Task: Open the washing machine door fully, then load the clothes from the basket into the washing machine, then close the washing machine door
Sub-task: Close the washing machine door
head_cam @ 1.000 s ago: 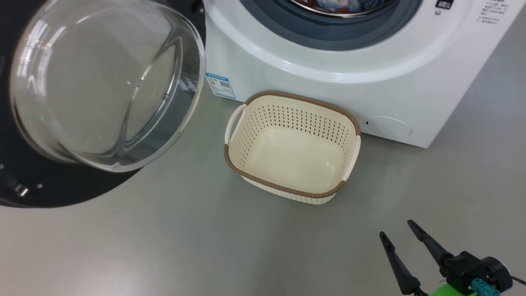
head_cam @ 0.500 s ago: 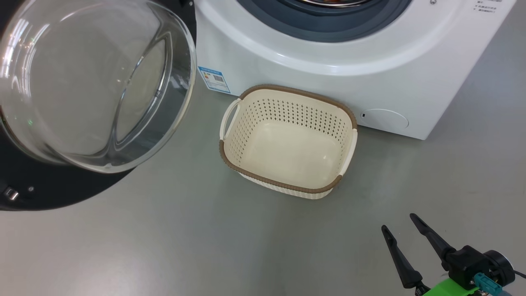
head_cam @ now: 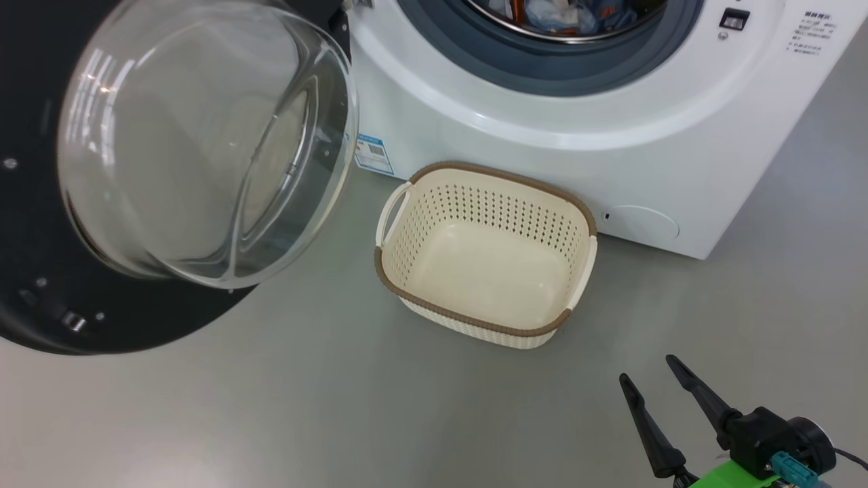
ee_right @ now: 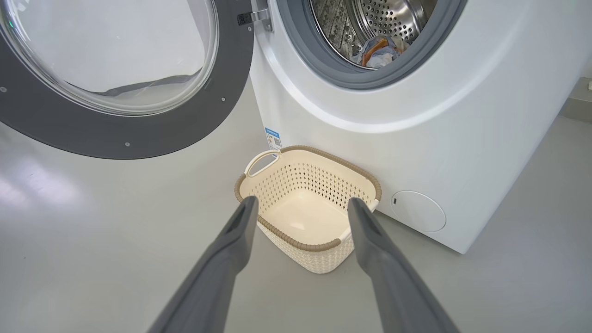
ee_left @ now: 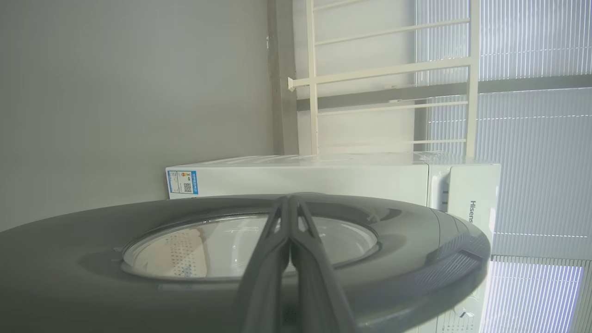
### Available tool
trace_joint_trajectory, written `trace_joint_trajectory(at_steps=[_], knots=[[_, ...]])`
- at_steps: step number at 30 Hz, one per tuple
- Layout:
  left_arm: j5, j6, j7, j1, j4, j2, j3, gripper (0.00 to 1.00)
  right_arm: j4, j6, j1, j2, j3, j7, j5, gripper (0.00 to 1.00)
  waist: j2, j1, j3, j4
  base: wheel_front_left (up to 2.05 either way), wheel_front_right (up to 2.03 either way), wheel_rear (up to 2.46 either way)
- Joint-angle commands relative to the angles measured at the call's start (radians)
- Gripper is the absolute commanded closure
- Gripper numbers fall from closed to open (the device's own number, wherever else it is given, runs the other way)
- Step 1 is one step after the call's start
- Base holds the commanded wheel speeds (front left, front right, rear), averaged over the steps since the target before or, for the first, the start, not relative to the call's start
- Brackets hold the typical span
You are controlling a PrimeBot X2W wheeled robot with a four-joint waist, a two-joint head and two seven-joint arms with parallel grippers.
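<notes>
The washing machine (head_cam: 542, 156) stands with its drum open. The washing machine door (head_cam: 41, 291) is swung out to the left, its glass bowl (head_cam: 203, 149) bulging toward me. The clothes (head_cam: 556, 13) lie inside the drum, and the right wrist view shows the clothes (ee_right: 377, 51) there too. The basket (head_cam: 468, 318) sits on the floor against the machine's front, with nothing in it. My right gripper (head_cam: 646, 369) hangs open at the lower right, short of the basket (ee_right: 286, 238). My left gripper (ee_left: 290, 201) is shut, its fingers lying along the door's (ee_left: 416, 240) dark outer face.
A blue label (head_cam: 374, 154) and a round flap (head_cam: 641, 224) sit low on the machine's front. Grey floor spreads in front of the basket and to the right. Behind the machine a white railing (ee_left: 388, 74) runs before a blinded window.
The head view has shifted, dipping and then coming back up. The door's glass bowl now looks slightly nearer the basket. The right gripper stays open in the same spot.
</notes>
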Motion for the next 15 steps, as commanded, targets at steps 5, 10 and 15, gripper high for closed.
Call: trace_joint_trajectory(at_steps=[5, 10, 15], knots=[[-0.004, 0.02, 0.072, 0.049, -0.088, 0.006, -0.024, 1.0, -0.015, 0.002, -0.005, 0.022, 0.023, -0.005, 0.008, 0.0, -0.0001, 0.0, -0.049, 0.004, 0.0, 0.0, 0.0], [0.001, 0.044, 0.12, 0.088, -0.185, -0.028, -0.045, 1.0, -0.013, 0.002, 0.001, 0.052, 0.018, -0.005, 0.009, 0.0, -0.0001, 0.0, -0.084, 0.003, 0.0, 0.0, 0.0], [-0.005, 0.076, 0.157, 0.132, -0.302, -0.086, -0.058, 1.0, -0.008, 0.002, 0.011, 0.078, 0.015, -0.005, 0.01, 0.0, -0.0001, 0.0, -0.11, 0.003, 0.0, 0.0, 0.0]])
